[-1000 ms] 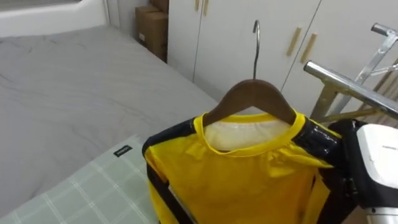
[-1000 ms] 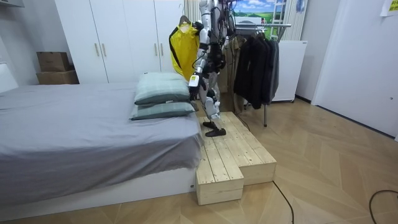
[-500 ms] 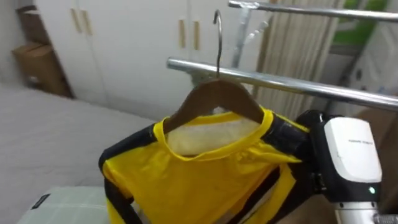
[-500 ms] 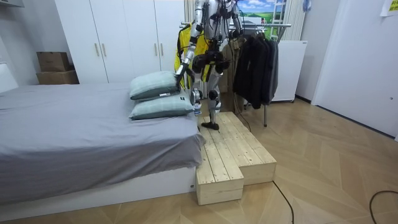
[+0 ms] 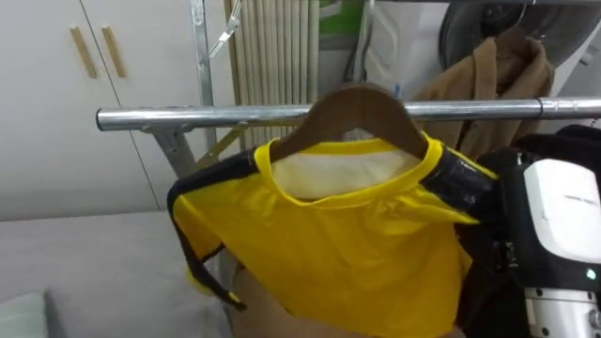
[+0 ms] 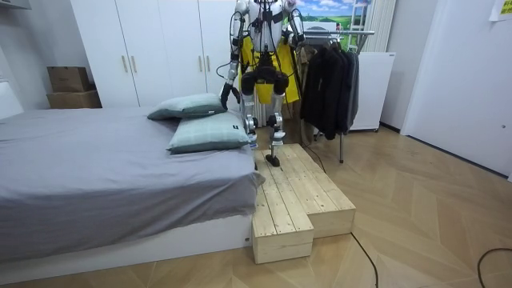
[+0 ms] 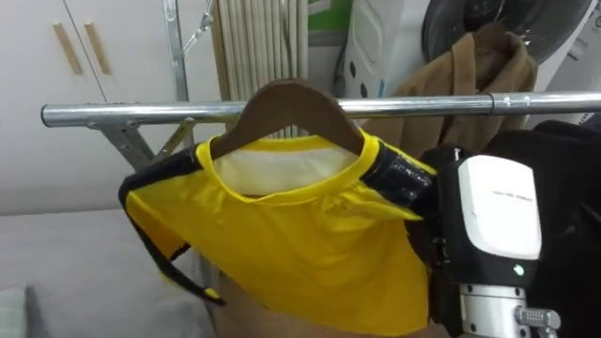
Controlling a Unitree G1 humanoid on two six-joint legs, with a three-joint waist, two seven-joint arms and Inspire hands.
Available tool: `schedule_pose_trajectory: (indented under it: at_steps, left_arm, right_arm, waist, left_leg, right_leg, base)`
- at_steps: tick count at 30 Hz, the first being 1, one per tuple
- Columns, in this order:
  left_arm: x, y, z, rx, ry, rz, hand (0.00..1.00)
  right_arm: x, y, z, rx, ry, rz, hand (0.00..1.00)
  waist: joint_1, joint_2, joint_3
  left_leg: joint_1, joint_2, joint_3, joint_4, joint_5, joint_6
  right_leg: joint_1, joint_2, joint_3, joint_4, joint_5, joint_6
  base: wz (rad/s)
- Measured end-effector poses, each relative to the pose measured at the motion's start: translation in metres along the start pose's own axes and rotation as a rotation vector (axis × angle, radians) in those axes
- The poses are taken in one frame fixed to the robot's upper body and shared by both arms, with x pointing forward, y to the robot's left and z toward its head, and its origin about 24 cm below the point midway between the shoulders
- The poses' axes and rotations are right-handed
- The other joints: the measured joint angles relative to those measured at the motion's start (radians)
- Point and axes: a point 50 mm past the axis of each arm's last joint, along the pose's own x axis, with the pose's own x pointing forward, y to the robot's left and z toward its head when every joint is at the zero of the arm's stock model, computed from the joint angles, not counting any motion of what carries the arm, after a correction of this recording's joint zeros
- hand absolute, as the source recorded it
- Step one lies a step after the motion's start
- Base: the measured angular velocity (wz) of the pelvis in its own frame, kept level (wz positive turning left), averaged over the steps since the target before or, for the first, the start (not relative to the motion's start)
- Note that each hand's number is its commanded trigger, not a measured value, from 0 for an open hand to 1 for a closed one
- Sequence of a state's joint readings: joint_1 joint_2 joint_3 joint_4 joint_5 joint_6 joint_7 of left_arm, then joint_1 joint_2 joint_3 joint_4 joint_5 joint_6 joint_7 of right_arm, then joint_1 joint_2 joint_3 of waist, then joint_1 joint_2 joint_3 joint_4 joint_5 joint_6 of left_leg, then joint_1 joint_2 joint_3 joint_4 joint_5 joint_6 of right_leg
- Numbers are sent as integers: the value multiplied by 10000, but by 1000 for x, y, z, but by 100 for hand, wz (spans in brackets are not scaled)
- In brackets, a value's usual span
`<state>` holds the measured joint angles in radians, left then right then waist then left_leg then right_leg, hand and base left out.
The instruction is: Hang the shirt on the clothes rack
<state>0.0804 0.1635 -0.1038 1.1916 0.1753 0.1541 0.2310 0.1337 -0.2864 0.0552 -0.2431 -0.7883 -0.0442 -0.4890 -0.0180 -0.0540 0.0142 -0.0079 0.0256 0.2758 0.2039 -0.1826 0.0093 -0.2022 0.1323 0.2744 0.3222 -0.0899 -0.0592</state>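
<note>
A yellow shirt (image 5: 347,235) with black trim hangs on a brown wooden hanger (image 5: 357,108), held up close in front of the metal clothes rail (image 5: 188,117). The hanger's hook runs out of the top of the eye views. My right hand (image 5: 563,216) is at the shirt's right shoulder, white back towards me, its fingers hidden behind the cloth. In the room view I stand on the wooden platform (image 6: 300,192) facing the rack, the shirt (image 6: 288,72) before my chest. My left hand (image 6: 225,92) hangs low at the room view's left.
A brown coat (image 5: 488,70) hangs on the rail to the right, with dark clothes (image 6: 328,80) further along. White wardrobe doors (image 5: 56,113) stand at the left. The grey bed (image 6: 96,168) with two pillows (image 6: 204,132) lies beside the platform.
I have turned from the bed towards the rack, so the eye views swung right. The shirt on its hanger came along and now sits right in front of the rail.
</note>
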Motion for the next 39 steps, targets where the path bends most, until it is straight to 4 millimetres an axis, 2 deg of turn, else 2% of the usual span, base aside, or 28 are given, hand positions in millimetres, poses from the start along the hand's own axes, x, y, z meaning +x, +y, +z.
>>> schedule_pose_trajectory:
  at_steps: [1,6,9,14,24,29,35,39]
  left_arm:
    - [0,0,-4,-82,53,-28,0]
    - [-2,-2,-21,-66,271,-114,0]
    - [-3,-3,-29,-15,330,-120,0]
    - [-4,-4,-34,-1,419,-146,0]
    - [-2,4,-32,651,246,-91,0]
    - [-2,5,-30,884,111,-101,0]
    - [-1,11,-30,952,-84,-42,0]
    - [-1,13,-28,977,-324,0,0]
  right_arm:
    - [0,0,0,148,75,12,100]
    - [-1,1,-3,441,335,76,100]
    - [-1,0,-5,611,404,99,100]
    - [-1,1,-5,997,569,188,100]
    - [-1,7,-4,1882,740,1152,100]
    - [2,10,-1,2141,553,1915,100]
    - [10,14,-5,2973,588,2981,100]
    - [9,20,-9,3156,728,3616,100]
  waist:
    - [8,8,5]
    - [11,119,1]
    - [237,204,-8]
    - [262,201,-23]
    - [219,-31,-61]
    - [296,-85,-42]
    - [288,-244,37]
    - [538,-243,30]
  left_leg:
    - [35,6,-7,-6,-65,-29]
    - [392,207,-18,-91,-268,-170]
    - [714,298,110,-319,-312,-265]
    - [777,373,-48,-373,-326,-316]
    - [768,350,-362,-333,-316,-327]
    - [765,355,-409,-250,-315,-327]
    - [713,368,-414,-209,-296,-355]
    - [694,367,-436,-209,-299,-356]
  right_leg:
    - [30,30,-3,-18,19,-84]
    - [550,129,-232,-524,53,-225]
    - [808,281,-27,-690,46,-301]
    - [1037,326,-41,-861,65,-393]
    - [1116,235,-329,-1044,-33,-455]
    - [1142,228,-367,-998,-30,-460]
    - [1126,262,-261,-1017,-6,-424]
    - [1124,236,-365,-1020,33,-449]
  base:
    - [-16]
    - [-2]
    - [-11]
    - [2]
    - [9]
    - [1]
    - [0]
    - [3]
